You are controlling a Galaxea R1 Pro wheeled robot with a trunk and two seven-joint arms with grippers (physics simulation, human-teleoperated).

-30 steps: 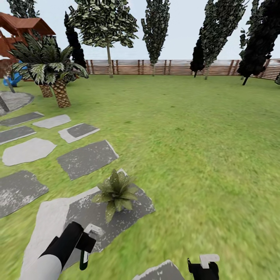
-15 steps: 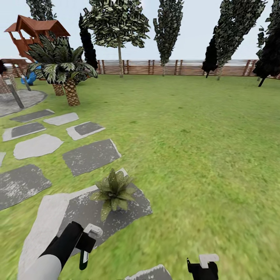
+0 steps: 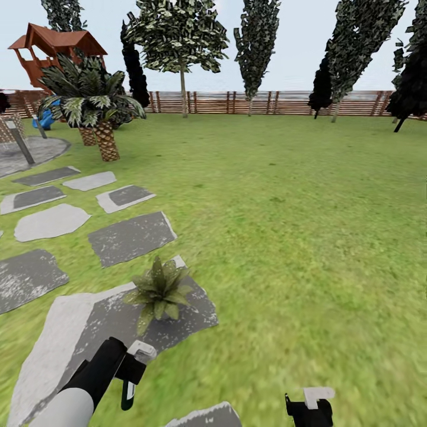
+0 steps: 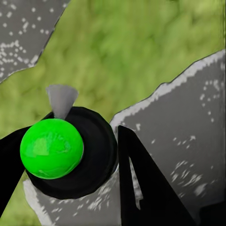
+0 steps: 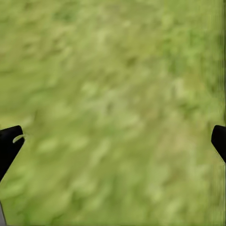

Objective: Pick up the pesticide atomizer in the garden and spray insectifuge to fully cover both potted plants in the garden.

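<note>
One potted plant (image 3: pixel 158 291), a low rosette of pointed green leaves, stands on a grey stepping stone (image 3: pixel 107 326) just ahead of my left arm; its leaves hide the pot. The second potted plant is out of view. My left gripper (image 3: pixel 129 379) is shut on the pesticide atomizer (image 4: pixel 52 148), whose bright green round top, black collar and grey nozzle sit between the black fingers (image 4: pixel 141 183). My right gripper (image 3: pixel 310 407) hangs open over the lawn, fingertips (image 5: pixel 9 146) wide apart and nothing between them.
Several grey and pale stepping stones (image 3: pixel 130 237) run along the left. A palm-like plant with a scaly trunk (image 3: pixel 105 139) and a red playhouse (image 3: pixel 56 47) stand at the far left. Trees line the slatted wooden fence (image 3: pixel 249 102). Open lawn (image 3: pixel 296 225) spreads ahead and right.
The view has shifted a little, so the camera moved: the potted plant and near stones now sit a little further left. Both arms keep their places in the picture.
</note>
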